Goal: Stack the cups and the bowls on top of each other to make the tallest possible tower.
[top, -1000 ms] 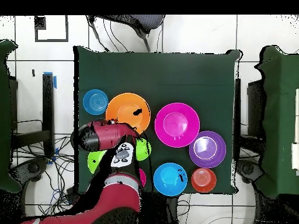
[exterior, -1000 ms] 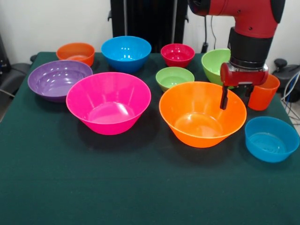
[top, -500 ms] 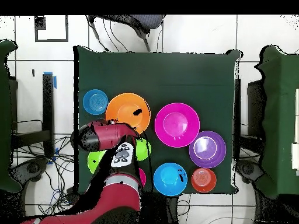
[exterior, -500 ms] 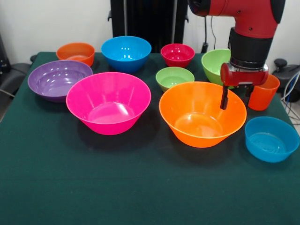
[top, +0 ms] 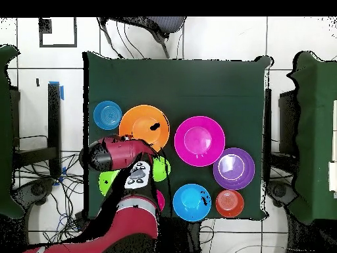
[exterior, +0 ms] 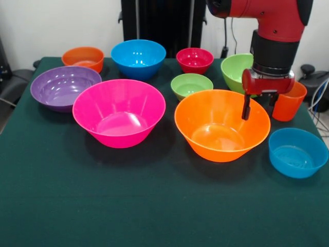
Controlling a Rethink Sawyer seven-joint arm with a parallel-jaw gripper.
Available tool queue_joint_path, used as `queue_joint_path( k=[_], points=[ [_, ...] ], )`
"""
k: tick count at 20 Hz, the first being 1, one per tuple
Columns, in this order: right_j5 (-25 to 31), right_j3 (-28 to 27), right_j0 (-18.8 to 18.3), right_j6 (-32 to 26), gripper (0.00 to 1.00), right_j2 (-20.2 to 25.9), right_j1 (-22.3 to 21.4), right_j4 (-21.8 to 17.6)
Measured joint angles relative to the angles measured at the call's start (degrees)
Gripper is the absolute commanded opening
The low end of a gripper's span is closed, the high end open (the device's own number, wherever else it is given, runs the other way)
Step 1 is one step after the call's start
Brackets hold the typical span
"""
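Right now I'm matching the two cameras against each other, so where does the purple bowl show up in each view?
Front view: the purple bowl sits at the left, beside the large pink bowl.
Overhead view: the purple bowl lies at the right, below and right of the large pink bowl.
Shared landmark: the large pink bowl, its neighbour in both views.

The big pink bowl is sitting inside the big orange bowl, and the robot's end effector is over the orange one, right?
Not quite. The front view shows the pink bowl beside the orange bowl, not inside it. The end effector is indeed over the orange one.
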Motion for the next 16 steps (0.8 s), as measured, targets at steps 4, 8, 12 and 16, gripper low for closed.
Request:
queue_joint_path(
  k=[4,8,12,16],
  points=[
    [0.00,0.02,0.30,0.00,1.00,0.00,-0.07,0.00],
    [0.00,0.04,0.66,0.00,1.00,0.00,-0.28,0.01],
    [0.00,0.12,0.84,0.00,1.00,0.00,-0.69,0.05],
    [0.00,0.12,0.91,0.00,1.00,-0.04,-1.16,0.05]
  ],
)
